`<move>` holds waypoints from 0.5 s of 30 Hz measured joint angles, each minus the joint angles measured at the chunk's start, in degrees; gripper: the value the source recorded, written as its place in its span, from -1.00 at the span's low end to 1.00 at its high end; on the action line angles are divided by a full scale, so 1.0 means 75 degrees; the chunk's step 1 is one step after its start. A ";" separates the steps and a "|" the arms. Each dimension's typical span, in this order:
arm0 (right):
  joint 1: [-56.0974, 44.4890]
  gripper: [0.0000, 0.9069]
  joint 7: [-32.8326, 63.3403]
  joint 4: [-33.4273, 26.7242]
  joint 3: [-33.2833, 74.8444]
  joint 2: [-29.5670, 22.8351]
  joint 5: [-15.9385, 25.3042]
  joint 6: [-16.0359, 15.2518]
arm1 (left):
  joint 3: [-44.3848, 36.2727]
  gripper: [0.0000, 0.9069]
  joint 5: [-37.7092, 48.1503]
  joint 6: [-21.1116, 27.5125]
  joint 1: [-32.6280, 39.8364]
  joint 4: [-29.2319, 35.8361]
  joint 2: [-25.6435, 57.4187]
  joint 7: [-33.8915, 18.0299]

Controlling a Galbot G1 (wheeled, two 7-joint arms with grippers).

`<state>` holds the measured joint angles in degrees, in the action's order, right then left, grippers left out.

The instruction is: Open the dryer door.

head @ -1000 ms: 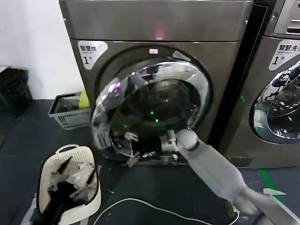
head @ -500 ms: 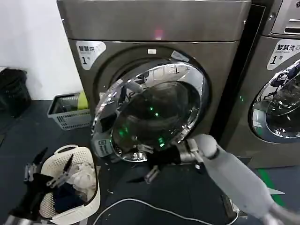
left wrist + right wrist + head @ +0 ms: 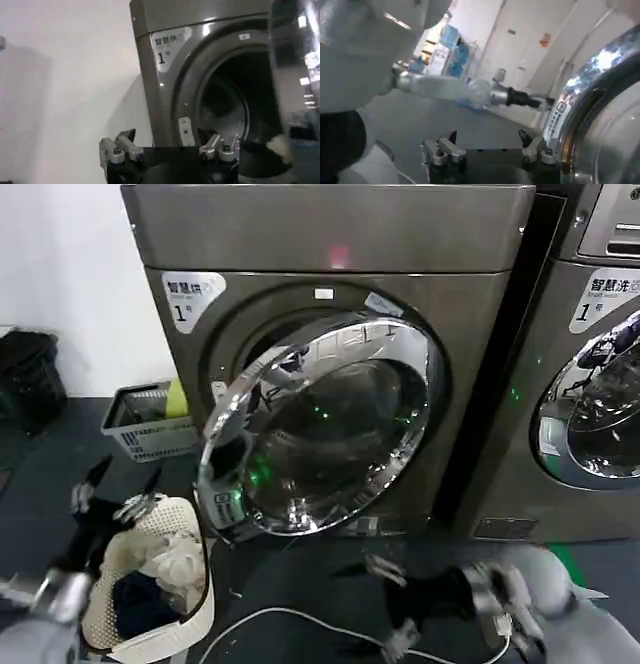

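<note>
The grey dryer [image 3: 330,234] fills the middle of the head view. Its round chrome-ringed door [image 3: 320,429] stands partly open, swung out on the side nearer my left arm, with the dark drum opening [image 3: 225,105] showing behind it. My right gripper [image 3: 385,604] hangs open low over the floor in front of the dryer, below the door and apart from it. The door's chrome rim [image 3: 605,100] lies just beside that open gripper [image 3: 487,142]. My left gripper [image 3: 122,476] is open over the white laundry basket [image 3: 200,604]; the gripper [image 3: 170,142] faces the dryer front and holds nothing.
A second machine [image 3: 590,384] stands to the right. A grey crate [image 3: 140,429] sits by the wall left of the dryer, with a black bag [image 3: 30,374] farther left. A white cable [image 3: 290,616] runs across the dark floor.
My right gripper has drawn back from the door's lower edge and dropped towards the floor. The door has swung a little wider. My left gripper has risen above the basket.
</note>
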<state>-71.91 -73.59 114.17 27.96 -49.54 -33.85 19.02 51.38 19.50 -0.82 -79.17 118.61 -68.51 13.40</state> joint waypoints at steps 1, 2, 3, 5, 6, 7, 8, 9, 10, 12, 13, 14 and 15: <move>-0.0450 1.00 -0.0034 0.0119 0.0436 -0.0098 0.0001 0.0079 | -0.0181 1.00 0.0006 0.0002 0.0269 -0.0190 0.0107 -0.0012; -0.0869 1.00 -0.0042 0.0243 0.0845 -0.0224 -0.0002 0.0159 | -0.0346 1.00 0.0007 -0.0014 0.0513 -0.0360 0.0200 -0.0007; -0.1267 1.00 -0.0049 0.0349 0.1260 -0.0362 -0.0020 0.0234 | -0.0529 1.00 0.0006 -0.0037 0.0745 -0.0548 0.0300 0.0023; -0.1991 1.00 -0.0069 0.0552 0.2063 -0.0678 -0.0118 0.0441 | -0.0935 1.00 -0.0005 -0.0112 0.1189 -0.0921 0.0484 0.0088; -0.2355 1.00 -0.0084 0.0646 0.2485 -0.0877 -0.0188 0.0562 | -0.1125 1.00 -0.0019 -0.0142 0.1390 -0.1085 0.0562 0.0096; -0.2648 1.00 -0.0087 0.0715 0.2844 -0.1059 -0.0292 0.0697 | -0.1340 1.00 -0.0026 -0.0172 0.1596 -0.1260 0.0627 0.0103; -0.2913 1.00 -0.0074 0.0757 0.3188 -0.1238 -0.0380 0.0818 | -0.1533 1.00 -0.0027 -0.0192 0.1785 -0.1421 0.0678 0.0106; -0.3148 1.00 0.0012 0.0767 0.3502 -0.1415 -0.0456 0.0944 | -0.1723 1.00 -0.0027 -0.0216 0.1972 -0.1577 0.0726 0.0112; -0.3361 1.00 0.0161 0.0767 0.3816 -0.1597 -0.0484 0.1104 | -0.1946 1.00 -0.0023 -0.0261 0.2175 -0.1741 0.0785 0.0160; -0.3684 1.00 0.0478 0.0754 0.4369 -0.1947 -0.0503 0.1350 | -0.2355 1.00 -0.0002 -0.0380 0.2488 -0.1972 0.0903 0.0378; -0.3776 1.00 0.0670 0.0736 0.4603 -0.2106 -0.0464 0.1472 | -0.2533 1.00 0.0014 -0.0432 0.2604 -0.2066 0.0958 0.0523; -0.3841 1.00 0.0920 0.0725 0.4818 -0.2264 -0.0359 0.1602 | -0.2693 1.00 0.0041 -0.0478 0.2696 -0.2132 0.1025 0.0640; -0.3885 1.00 0.1241 0.0720 0.5034 -0.2422 -0.0235 0.1699 | -0.2885 1.00 0.0086 -0.0539 0.2797 -0.2191 0.1112 0.0807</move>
<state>-101.05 -64.29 119.57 65.71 -67.71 -35.61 31.76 29.75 20.15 -4.86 -58.19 102.18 -60.17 19.45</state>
